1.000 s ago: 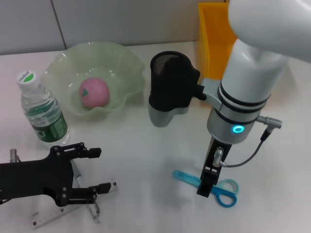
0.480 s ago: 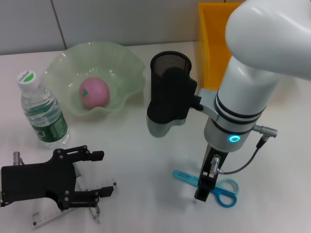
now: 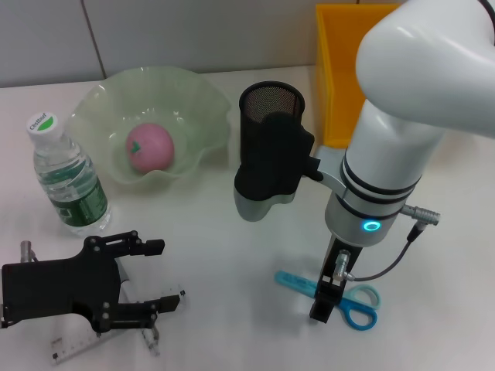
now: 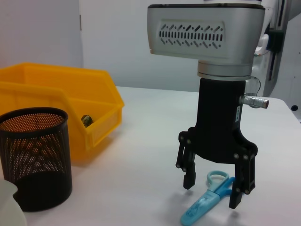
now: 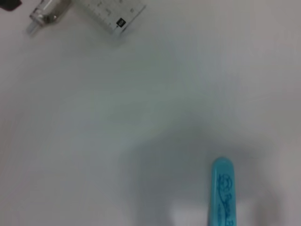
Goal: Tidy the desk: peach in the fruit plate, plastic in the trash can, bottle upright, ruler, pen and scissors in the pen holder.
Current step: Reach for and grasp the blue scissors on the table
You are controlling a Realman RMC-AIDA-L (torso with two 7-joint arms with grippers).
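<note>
Lower right of the head view: right gripper (image 3: 323, 308) descends with jaws spread astride the scissors (image 3: 352, 303) lying flat on the surface (image 3: 224, 263). Risk: the flat, thin blades may slip or pivot on closure. Left gripper (image 3: 158, 274), lower left, jaws wide over the ruler (image 3: 73, 346).

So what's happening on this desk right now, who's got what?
The right gripper hangs open straddling the blue scissors, which lie flat on the desk, not yet gripped. The left gripper hovers open over the clear ruler and a pen near the front edge. The peach already sits in the green fruit plate, the bottle stands upright, and the black mesh pen holder looks empty.
</note>
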